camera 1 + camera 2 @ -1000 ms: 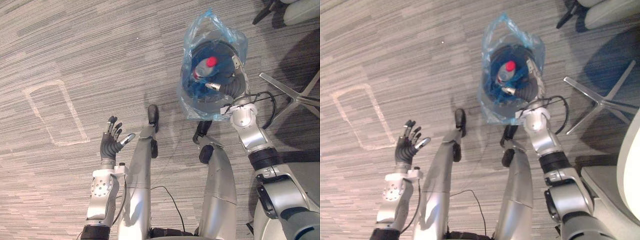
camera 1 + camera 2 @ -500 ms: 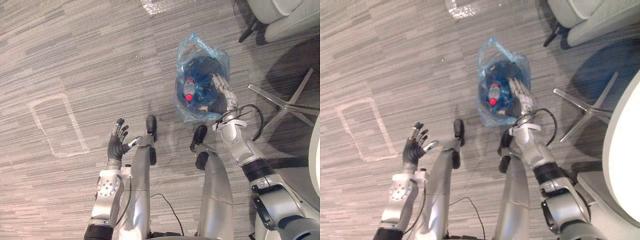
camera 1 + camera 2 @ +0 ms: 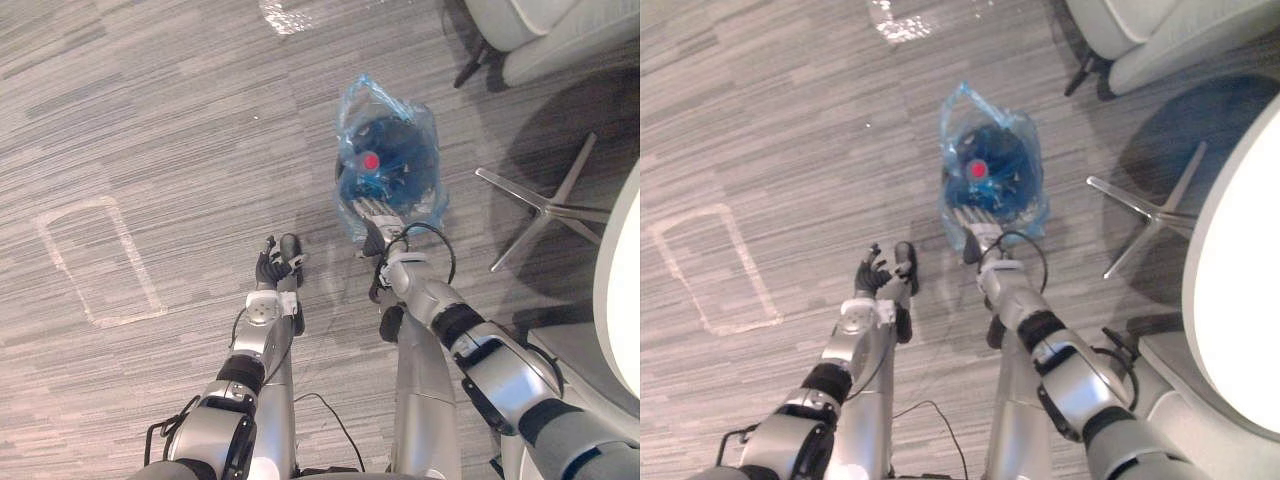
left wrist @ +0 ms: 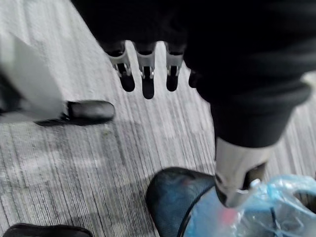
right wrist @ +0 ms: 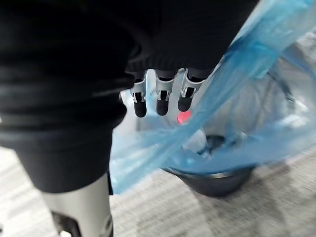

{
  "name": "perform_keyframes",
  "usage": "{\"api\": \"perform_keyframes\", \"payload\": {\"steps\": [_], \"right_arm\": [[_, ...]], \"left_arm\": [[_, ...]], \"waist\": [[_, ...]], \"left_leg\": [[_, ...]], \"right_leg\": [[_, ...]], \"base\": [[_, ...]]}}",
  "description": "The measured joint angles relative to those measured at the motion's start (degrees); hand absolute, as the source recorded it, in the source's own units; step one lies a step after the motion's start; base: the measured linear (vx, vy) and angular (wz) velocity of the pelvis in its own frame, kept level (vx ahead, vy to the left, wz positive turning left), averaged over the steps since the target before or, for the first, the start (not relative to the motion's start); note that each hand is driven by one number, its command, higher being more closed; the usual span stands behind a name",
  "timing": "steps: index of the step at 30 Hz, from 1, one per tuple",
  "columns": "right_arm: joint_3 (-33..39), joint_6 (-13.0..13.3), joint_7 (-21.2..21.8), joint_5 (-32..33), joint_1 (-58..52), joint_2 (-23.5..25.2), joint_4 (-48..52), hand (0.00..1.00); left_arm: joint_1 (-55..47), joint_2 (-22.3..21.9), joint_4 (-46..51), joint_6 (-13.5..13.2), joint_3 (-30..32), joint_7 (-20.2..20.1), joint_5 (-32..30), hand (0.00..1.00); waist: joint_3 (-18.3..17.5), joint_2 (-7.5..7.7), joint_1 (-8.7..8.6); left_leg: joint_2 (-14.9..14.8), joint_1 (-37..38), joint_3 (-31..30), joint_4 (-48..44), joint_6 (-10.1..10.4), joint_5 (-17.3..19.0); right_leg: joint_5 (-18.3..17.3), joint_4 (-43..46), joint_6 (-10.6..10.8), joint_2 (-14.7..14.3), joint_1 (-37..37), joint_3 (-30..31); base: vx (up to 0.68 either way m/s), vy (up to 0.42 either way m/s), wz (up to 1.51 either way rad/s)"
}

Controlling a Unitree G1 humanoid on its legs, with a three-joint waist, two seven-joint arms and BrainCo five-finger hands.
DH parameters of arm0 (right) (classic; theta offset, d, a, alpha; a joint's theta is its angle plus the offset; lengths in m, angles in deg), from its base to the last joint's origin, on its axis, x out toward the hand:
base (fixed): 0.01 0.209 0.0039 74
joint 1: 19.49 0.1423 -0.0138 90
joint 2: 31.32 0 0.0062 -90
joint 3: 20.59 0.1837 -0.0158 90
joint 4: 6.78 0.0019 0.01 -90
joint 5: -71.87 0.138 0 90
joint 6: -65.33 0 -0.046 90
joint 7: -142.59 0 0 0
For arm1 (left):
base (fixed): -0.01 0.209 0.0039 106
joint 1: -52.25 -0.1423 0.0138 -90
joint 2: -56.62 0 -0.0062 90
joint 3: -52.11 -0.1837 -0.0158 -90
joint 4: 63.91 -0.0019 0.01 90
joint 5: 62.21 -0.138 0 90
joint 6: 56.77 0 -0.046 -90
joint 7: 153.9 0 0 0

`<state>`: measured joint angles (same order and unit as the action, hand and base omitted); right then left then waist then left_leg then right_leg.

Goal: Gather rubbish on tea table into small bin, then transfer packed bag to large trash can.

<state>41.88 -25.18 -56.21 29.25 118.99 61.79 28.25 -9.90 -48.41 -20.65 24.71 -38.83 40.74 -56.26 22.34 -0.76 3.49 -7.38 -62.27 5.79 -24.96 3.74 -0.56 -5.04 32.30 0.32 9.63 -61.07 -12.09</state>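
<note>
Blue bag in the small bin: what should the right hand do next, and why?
Probably curl the right hand's fingers onto the blue bag's near edge. The hand lies against that edge with fingers straight, gripping nothing, while the bag sits in the small bin with a red-capped bottle inside. The left hand hangs open, apart.

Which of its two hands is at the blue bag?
The right hand, stretched out at the near edge of the blue bag; the left hand hangs apart over the floor.

Grey striped carpet, chair base
</note>
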Motion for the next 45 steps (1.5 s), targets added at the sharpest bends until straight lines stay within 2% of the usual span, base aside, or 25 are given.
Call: {"api": "perform_keyframes", "payload": {"steps": [5, 6, 7, 12, 13, 15, 16, 17, 19, 28, 35, 39, 45], "right_arm": [[4.4, -2.24, -0.46, 0.02, 3.44, -0.74, -3.62, 0.0], [5.58, -2.91, -0.92, 0.05, 4.7, -0.8, -4.82, 0.0], [6.05, -3.26, -1.05, 0.07, 5.06, -0.78, -5.11, 1.0], [7.19, -3.59, -1.77, 0.19, 5.61, -1.32, -5.92, 1.0], [7.06, -3.55, -1.82, 0.57, 5.6, -1.74, -5.71, 1.0], [7.2, -3.5, -2.15, 2.39, 5.28, -1.82, -5.65, 1.0], [7.73, -3.4, -2.14, 2.79, 4.82, -1.7, -5.51, 1.0], [8.33, -3.31, -2.17, 3.38, 4.61, -1.57, -5.22, 1.0], [8.69, -3.46, -2.56, 4.92, 4.29, -1.29, -4.44, 1.0], [11.61, -2.24, -2.66, 7.27, 4.0, -1.2, -1.16, 1.0], [11.51, -1.85, -2.78, 10.35, -3.69, -0.71, 13.29, 1.0], [10.39, -1.18, -2.85, 13.6, -13.04, -0.48, 27.73, 1.0], [10.44, 0.1, -2.05, 16.48, -27.04, 2.19, 47.51, 1.0]], "left_arm": [[-4.33, -0.08, -0.02, -0.21, 0.09, 0.14, 2.46, 0.0], [-4.64, -0.17, 0.22, -1.11, 0.02, 0.14, 3.21, 0.0], [-4.61, -0.18, 0.27, -1.29, -0.02, 0.14, 3.3, 0.0], [-4.88, -0.63, 1.86, -2.0, -1.07, 0.0, 4.1, 0.0], [-6.26, 0.01, 7.01, -2.41, -2.83, 0.02, 4.56, 0.0], [-5.29, 0.55, 7.89, -6.43, -2.64, -0.75, 4.97, 0.0], [-3.51, 0.55, 7.94, -5.9, -1.55, -1.15, 5.48, 0.0], [-2.51, 0.48, 8.61, -4.3, -0.96, -0.7, 5.01, 0.0], [0.08, 1.22, 10.67, -2.17, -1.03, 1.79, 2.35, 0.0], [0.53, 1.51, 11.19, -1.64, -0.36, 3.65, 0.73, 0.0], [-1.36, 1.31, 11.09, 0.35, -0.17, 2.44, 0.2, 0.0], [-4.97, 0.55, 10.92, 1.06, -0.17, 1.23, -1.03, 0.0], [-11.03, 0.45, 11.19, 2.94, -0.29, -0.24, -3.12, 0.0]], "waist": [[0.15, 0.24, 0.53], [0.15, 0.23, 0.76], [0.16, 0.22, 0.86], [0.16, 0.2, 1.52], [0.17, 0.2, 1.6], [0.18, 0.18, 1.99], [0.18, 0.19, 1.92], [0.18, 0.18, 1.91], [0.18, 0.18, 1.7], [0.18, 0.18, 1.61], [0.13, 0.28, 1.28], [0.1, 0.32, 0.95], [-0.36, 1.7, -0.33]], "left_leg": [[0.14, -2.16, -0.16, 0.85, 0.21, -1.11], [0.19, -2.53, -0.16, 0.83, 0.21, -1.11], [0.21, -2.66, -0.18, 0.82, 0.21, -1.11], [0.94, -3.04, -0.41, 1.3, 0.16, -1.04], [1.01, -3.84, -0.41, 1.64, 0.06, -1.05], [0.91, -4.63, -0.58, 1.23, 0.09, -1.2], [0.83, -4.88, -0.58, 0.68, 0.14, -1.22], [0.86, -4.88, -0.51, 0.63, 0.14, -1.22], [0.87, -5.01, -0.24, -0.03, 0.03, -1.15], [0.42, -5.01, 0.15, -1.96, -0.32, -0.57], [-1.4, -1.27, 0.62, -5.28, -0.59, 1.61], [-2.46, 5.51, 1.68, -5.12, -0.57, 3.32], [-3.0, 18.84, 3.36, -1.46, 0.26, 4.05]], "right_leg": [[0.12, -0.04, -0.19, 0.06, -2.59, -0.28], [0.09, 0.21, -0.21, 0.14, -3.05, -0.27], [0.07, 0.25, -0.21, 0.17, -3.15, -0.27], [-0.92, 1.57, -0.17, 1.06, -4.08, -0.29], [-0.98, 1.78, -0.17, 1.17, -4.96, -0.36], [-0.98, 1.77, -0.17, 1.15, -5.48, -0.67], [-1.02, 1.93, -0.22, 1.15, -5.48, -0.79], [-1.04, 2.01, -0.19, 1.2, -5.47, -0.75], [-1.05, 2.17, -0.16, 1.27, -5.5, -0.45], [-1.12, 3.29, -0.17, 1.12, -5.4, -0.04], [-1.07, 3.24, -0.17, -0.41, -0.55, 0.41], [-1.06, 1.18, -0.12, -1.52, 6.27, 1.2], [-0.9, -4.12, 0.37, -2.83, 19.05, 1.89]], "base": [[0.01, -0.021, 0.04], [0.0, 0.0, 0.0], [0.0, 0.0, 0.0], [-0.01, -0.011, 0.1], [-0.01, -0.016, 0.11], [-0.01, -0.01, 0.03], [0.0, 0.0, 0.0], [0.0, 0.0, 0.0], [0.0, -0.004, -0.02], [-0.02, -0.013, -0.03], [-0.03, -0.017, -0.14], [-0.02, -0.03, -0.19], [0.06, -0.026, -0.12]]}}
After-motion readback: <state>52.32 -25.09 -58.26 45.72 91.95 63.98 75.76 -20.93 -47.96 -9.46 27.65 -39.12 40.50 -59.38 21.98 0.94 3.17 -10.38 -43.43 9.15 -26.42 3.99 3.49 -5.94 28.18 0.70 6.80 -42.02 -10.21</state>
